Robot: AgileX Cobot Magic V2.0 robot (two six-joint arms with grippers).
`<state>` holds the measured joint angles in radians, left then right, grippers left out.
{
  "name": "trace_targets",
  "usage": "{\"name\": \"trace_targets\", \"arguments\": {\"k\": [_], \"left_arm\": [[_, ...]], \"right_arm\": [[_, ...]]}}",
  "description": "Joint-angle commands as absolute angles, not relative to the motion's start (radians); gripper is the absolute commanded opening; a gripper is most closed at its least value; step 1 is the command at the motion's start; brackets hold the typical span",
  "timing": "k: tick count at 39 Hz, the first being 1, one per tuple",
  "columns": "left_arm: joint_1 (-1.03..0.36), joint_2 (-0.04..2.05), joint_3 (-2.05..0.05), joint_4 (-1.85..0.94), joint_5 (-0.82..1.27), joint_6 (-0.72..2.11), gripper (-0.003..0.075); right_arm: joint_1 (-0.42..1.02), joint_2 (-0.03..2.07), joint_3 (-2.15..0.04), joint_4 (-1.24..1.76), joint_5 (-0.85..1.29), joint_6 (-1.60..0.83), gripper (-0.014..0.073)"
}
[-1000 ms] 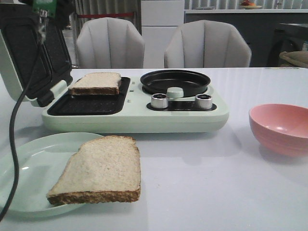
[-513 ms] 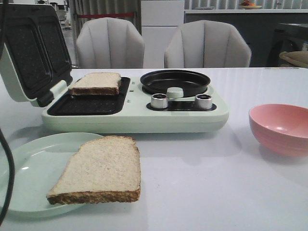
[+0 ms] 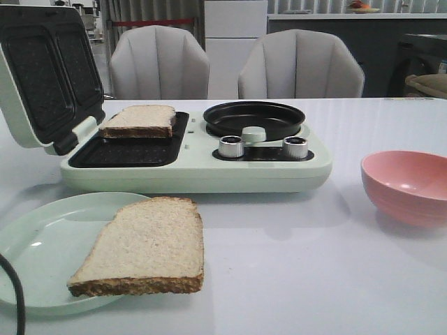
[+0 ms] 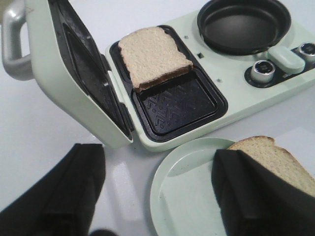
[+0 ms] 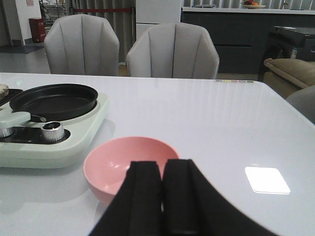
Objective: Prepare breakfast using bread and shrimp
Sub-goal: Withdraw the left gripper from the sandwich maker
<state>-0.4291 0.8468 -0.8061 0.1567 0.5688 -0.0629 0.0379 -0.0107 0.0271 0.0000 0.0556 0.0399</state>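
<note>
White desk point(image 3: 293, 279), two grey chairs point(image 3: 300, 64) behind it, dark cabinets further back.

Bread: one slice point(image 3: 140, 120) sits in the far compartment of the sandwich maker point(image 3: 195, 164), lid point(image 3: 42, 77) open and leaning back on the left. Second slice point(image 3: 143, 246) lies on the pale green plate point(image 3: 42, 244), its near corner hanging over the plate rim. Near compartment point(image 4: 174, 101) is bare. Shrimp: can't see any; the pink bowl point(image 5: 123, 164) looks empty from the right wrist view, and so does the black pan point(image 3: 255, 117).

Left gripper point(image 4: 157, 191): fingers spread wide, holding nothing, hovering over the plate, with one finger in front of the second slice. Right gripper point(image 5: 162, 196): fingers pressed together, nothing between them, parked just in front of the bowl.

Step in hand, my read: pick up the plate slice with the left arm. Suggestions:
- Take it at the overhanging crust edge, where a finger can get underneath without scraping the plate.
- Light squeeze; it's soft and will fold or tear.
- Lift clear of the plate rim before moving forward.

Clearances:
- Open lid stands close on the left, so approach the tray from the front, not from the side.
- Tray has a raised lip, so lower the slice flat.
- Knobs point(image 3: 231, 146) and pan handle point(image 3: 254, 132) are just right of the tray.
- Right half of the desk is open apart from the bowl.
- A dark cable point(image 3: 15, 300) crosses the near-left corner of the front view and could snag.
</note>
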Motion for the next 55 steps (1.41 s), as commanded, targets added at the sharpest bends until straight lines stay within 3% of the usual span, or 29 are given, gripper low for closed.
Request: {"name": "trace_targets", "arguments": {"k": [1, 28, 37, 43, 47, 55], "left_arm": [[-0.427, 0.735, -0.770, 0.114, 0.456, -0.078, 0.0511], [-0.429, 0.017, -0.404, -0.053, 0.418, -0.078, 0.0511], [-0.429, -0.006, -0.370, -0.053, 0.403, -0.078, 0.0511], [-0.429, -0.006, -0.370, -0.053, 0.391, -0.078, 0.0511], [-0.429, -0.006, -0.370, -0.053, 0.389, -0.078, 0.0511], [-0.429, -0.006, -0.370, -0.053, 0.388, -0.078, 0.0511]], "right_arm": [[0.034, -0.031, 0.009, -0.016, -0.019, 0.033, 0.0153], [0.034, -0.031, 0.009, -0.016, -0.019, 0.033, 0.0153], [0.034, -0.031, 0.009, -0.016, -0.038, 0.033, 0.0153], [0.036, -0.031, 0.002, 0.019, -0.209, 0.056, 0.0153], [0.036, -0.009, -0.069, 0.117, -0.097, 0.074, 0.0153], [0.036, 0.157, -0.305, 0.024, 0.168, 0.000, 0.0153]]}}
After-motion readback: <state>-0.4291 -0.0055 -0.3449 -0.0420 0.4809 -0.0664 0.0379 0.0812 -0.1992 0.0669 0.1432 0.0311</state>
